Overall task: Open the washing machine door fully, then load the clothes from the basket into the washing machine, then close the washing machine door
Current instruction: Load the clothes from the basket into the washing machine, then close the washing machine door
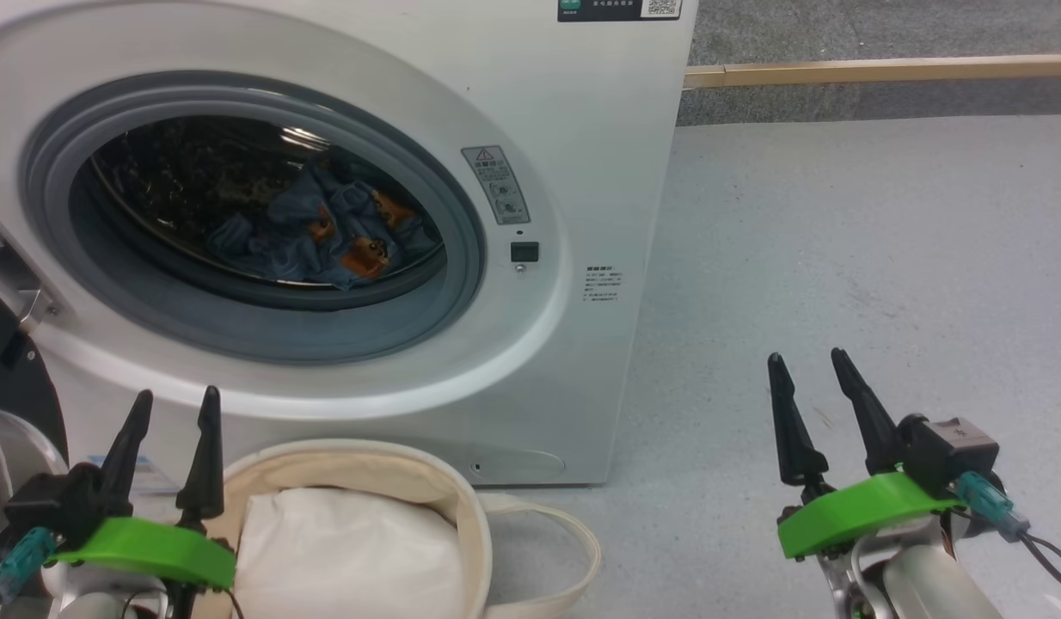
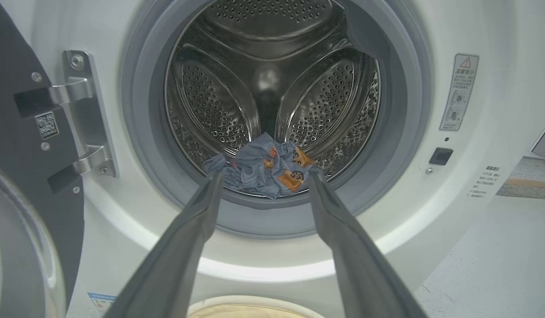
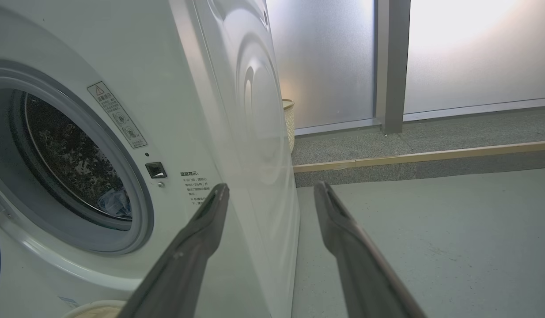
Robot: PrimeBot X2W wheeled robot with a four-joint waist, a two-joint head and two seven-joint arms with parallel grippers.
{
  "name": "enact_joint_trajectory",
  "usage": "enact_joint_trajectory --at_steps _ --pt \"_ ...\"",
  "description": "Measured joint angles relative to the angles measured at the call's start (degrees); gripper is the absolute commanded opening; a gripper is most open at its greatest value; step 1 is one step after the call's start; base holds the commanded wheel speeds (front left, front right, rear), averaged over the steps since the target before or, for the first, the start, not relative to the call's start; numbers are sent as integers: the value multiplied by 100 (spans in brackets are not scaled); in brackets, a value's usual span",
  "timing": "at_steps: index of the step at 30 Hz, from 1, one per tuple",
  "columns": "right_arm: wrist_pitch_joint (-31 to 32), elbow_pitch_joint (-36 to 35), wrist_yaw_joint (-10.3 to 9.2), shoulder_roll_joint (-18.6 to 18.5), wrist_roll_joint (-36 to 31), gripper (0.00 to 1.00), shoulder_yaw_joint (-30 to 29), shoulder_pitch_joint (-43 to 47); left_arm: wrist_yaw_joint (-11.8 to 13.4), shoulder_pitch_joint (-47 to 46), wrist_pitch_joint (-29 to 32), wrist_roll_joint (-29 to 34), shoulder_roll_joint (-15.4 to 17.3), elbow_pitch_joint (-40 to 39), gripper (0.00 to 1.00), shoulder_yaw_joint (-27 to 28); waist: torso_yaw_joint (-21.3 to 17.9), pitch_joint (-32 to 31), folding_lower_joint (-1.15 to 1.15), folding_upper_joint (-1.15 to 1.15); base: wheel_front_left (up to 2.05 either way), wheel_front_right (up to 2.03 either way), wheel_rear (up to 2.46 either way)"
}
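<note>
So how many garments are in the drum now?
1: a blue bear-print garment lies at the bottom of the drum, near the front lip. Others may be hidden under it.

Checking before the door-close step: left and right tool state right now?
Left tool: open, holding nothing.
Right tool: open, holding nothing.

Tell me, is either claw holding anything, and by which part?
Nothing. The left gripper and right gripper are open and empty; the clothes lie in the drum.
</note>
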Motion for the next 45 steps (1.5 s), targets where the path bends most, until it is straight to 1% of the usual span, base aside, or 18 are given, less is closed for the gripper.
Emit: enact_joint_trajectory --at_steps 15,20,27,38,45 --pt "0 42 0 3 51 100 62 -12 0 -3 0 -97 24 -10 100 11 -14 34 0 0 -1 1 0" --pt "0 67 0 4 51 100 71 -13 0 -3 0 -101 24 -7 100 12 -21 40 0 0 -72 35 37" --pt "0 78 0 26 51 100 86 -46 1 -17 0 -102 35 3 100 34 -12 52 1 0 -155 116 39" --pt "0 88 0 25 58 100 103 -56 0 -15 0 -111 23 3 100 29 36 37 0 0 -224 190 34" --pt "0 103 0 25 101 100 126 -52 0 -9 0 -144 21 2 100 24 72 28 -1 0 -158 156 2"
